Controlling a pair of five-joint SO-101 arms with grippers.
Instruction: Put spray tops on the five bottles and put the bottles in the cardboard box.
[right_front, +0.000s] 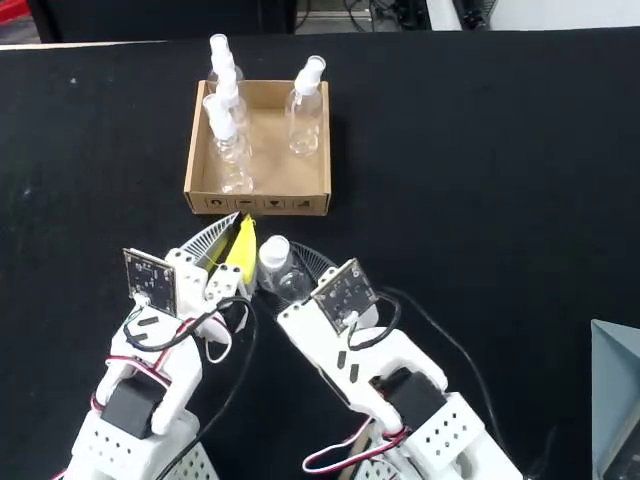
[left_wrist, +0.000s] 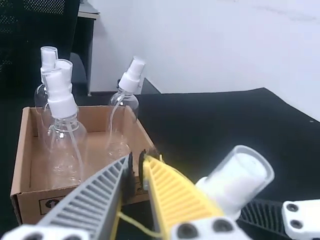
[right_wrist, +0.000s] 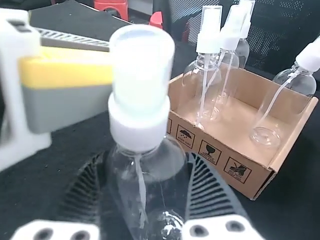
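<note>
A clear bottle (right_front: 278, 262) with a white spray top is held up just in front of the cardboard box (right_front: 257, 205), and my right gripper (right_front: 286, 276) is shut on its body. In the right wrist view the bottle (right_wrist: 142, 100) rises between the black ribbed fingers (right_wrist: 210, 185). My left gripper (right_front: 240, 226), one finger yellow and one grey, is shut on nothing beside the bottle's cap (left_wrist: 237, 177); its tips (left_wrist: 135, 161) point toward the box (left_wrist: 25, 197). Several capped bottles (right_front: 228, 140) stand inside the box.
The box (right_wrist: 215, 150) lies at the far middle of the black table (right_front: 480, 150); one bottle (right_front: 305, 110) stands at its right side, the others at its left. A grey object (right_front: 615, 400) sits at the near right edge.
</note>
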